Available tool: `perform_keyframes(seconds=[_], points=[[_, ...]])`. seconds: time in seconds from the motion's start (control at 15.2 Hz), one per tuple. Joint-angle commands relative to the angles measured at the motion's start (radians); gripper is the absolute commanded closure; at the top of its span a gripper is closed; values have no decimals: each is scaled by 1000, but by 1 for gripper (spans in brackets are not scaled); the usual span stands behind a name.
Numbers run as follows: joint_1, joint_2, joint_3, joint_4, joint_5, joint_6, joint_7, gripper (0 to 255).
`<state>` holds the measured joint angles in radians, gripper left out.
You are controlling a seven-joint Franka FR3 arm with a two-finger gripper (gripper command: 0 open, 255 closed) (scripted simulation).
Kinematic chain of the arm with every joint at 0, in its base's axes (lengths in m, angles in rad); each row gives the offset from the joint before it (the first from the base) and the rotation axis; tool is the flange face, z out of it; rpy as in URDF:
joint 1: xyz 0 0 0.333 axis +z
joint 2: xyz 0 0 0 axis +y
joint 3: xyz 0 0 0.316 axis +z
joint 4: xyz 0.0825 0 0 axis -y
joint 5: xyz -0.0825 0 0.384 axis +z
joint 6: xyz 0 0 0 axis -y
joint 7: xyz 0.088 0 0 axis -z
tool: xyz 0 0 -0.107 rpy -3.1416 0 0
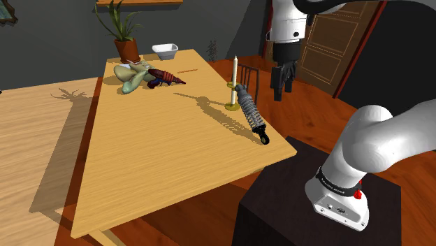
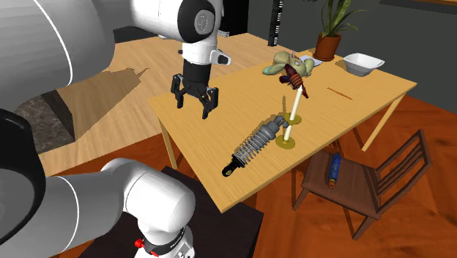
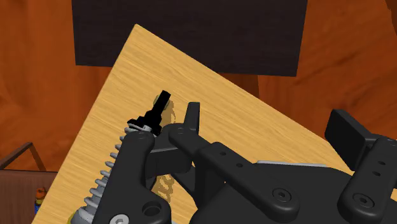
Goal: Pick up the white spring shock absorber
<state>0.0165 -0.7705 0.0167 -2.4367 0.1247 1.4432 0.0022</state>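
Observation:
The spring shock absorber leans at a slant near the table edge closest to the stand, a pale grey coil with black end fittings, also seen at the shock absorber. One end rests by a gold candle holder. My gripper hangs open above the table, well clear of the surface, with nothing between its fingers. In the second exterior view the gripper is left of the shock absorber. In the wrist view the gripper stands open, and the absorber's black end lies outside one finger.
A white candle stands upright in the holder beside the absorber. A green plush toy, a dark red toy, a white bowl and a potted plant sit at the far end. A wooden chair holds a blue object.

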Motion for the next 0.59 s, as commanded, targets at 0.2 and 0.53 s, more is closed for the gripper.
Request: perform_keyframes(seconds=[0.2,0.53], points=[[-34,103,17,-11,-11,74,66,0],[-91,286,34,-11,-38,187,180,0]])
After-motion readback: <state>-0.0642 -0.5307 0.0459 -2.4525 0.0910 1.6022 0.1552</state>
